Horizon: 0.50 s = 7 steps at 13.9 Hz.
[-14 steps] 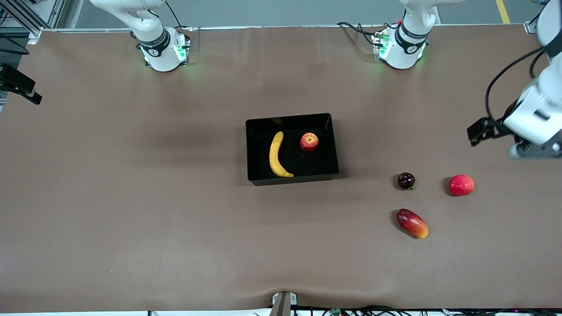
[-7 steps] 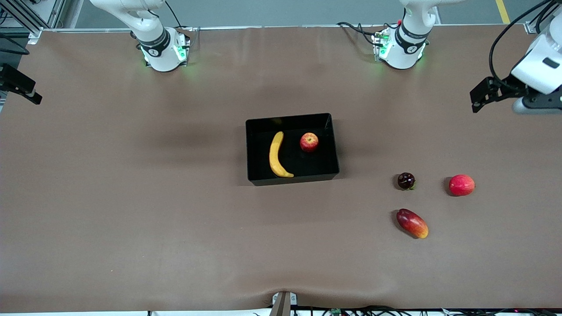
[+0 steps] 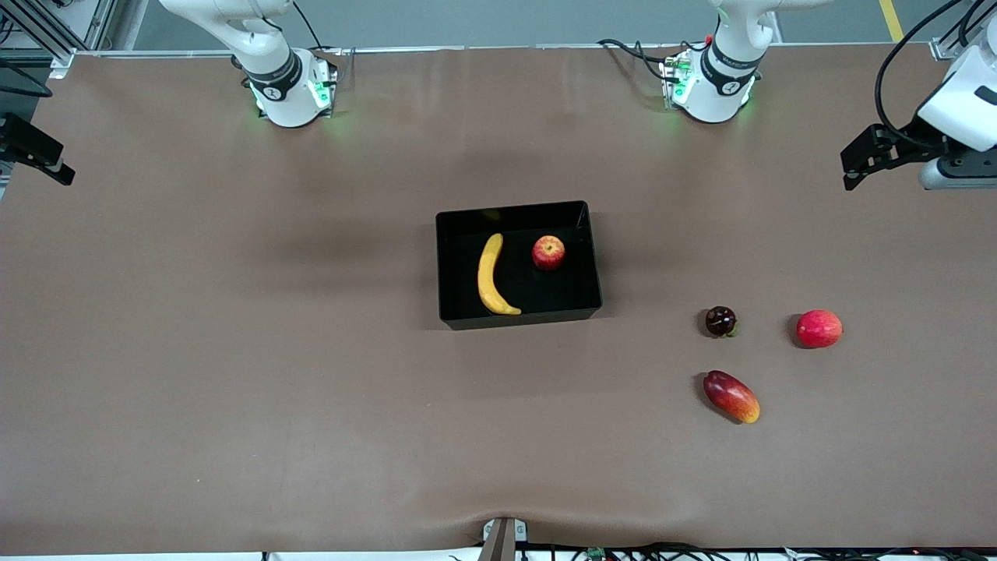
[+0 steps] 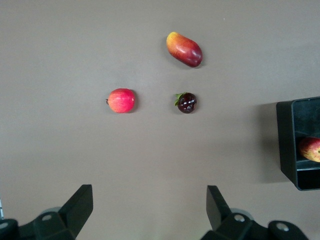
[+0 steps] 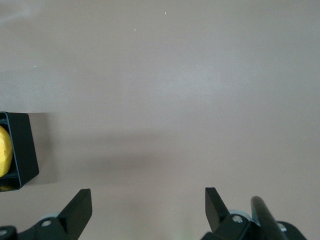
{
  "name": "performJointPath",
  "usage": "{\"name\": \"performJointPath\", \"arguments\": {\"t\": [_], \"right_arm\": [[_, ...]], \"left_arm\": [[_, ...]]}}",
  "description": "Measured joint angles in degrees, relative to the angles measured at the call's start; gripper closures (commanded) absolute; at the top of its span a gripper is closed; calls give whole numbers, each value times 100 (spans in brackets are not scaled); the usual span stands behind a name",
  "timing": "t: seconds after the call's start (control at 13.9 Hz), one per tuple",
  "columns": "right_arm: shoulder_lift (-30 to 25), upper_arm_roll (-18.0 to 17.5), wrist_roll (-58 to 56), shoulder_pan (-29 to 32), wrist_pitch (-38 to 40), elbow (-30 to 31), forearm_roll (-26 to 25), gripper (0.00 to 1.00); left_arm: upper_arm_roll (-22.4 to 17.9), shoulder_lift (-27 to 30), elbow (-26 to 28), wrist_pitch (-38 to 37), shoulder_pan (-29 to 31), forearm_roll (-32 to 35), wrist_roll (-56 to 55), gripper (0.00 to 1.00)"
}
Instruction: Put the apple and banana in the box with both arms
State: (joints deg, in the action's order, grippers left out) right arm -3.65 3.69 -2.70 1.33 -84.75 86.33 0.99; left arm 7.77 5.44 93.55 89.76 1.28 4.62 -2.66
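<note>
Box [image 3: 596, 257] at table [image 3: 234, 351] centre, holding banana [image 3: 489, 274] and apple [image 3: 548, 252] side by side, apart, the apple toward the left arm's end. Left gripper [image 4: 150, 210] up over bare table at that arm's end, fingers [image 4: 77, 207] spread wide, holding nothing, well apart from the box. Right gripper [image 5: 148, 210] likewise spread and bare over table toward the right arm's end, well clear of the box. Mango [image 3: 731, 396], plum [image 3: 720, 321] and peach [image 3: 819, 328] loose on the table under the left gripper.

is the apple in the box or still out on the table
In. The apple lies on the floor of the box, beside the banana. Both grippers are open and away from it.
</note>
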Motion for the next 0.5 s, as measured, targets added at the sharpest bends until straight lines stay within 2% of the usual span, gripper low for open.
{"name": "performJointPath", "arguments": {"t": [0.5], "right_arm": [[0, 0, 0, 0, 3, 8, 0, 0]], "left_arm": [[91, 0, -139, -221, 5, -118, -201, 0]]}}
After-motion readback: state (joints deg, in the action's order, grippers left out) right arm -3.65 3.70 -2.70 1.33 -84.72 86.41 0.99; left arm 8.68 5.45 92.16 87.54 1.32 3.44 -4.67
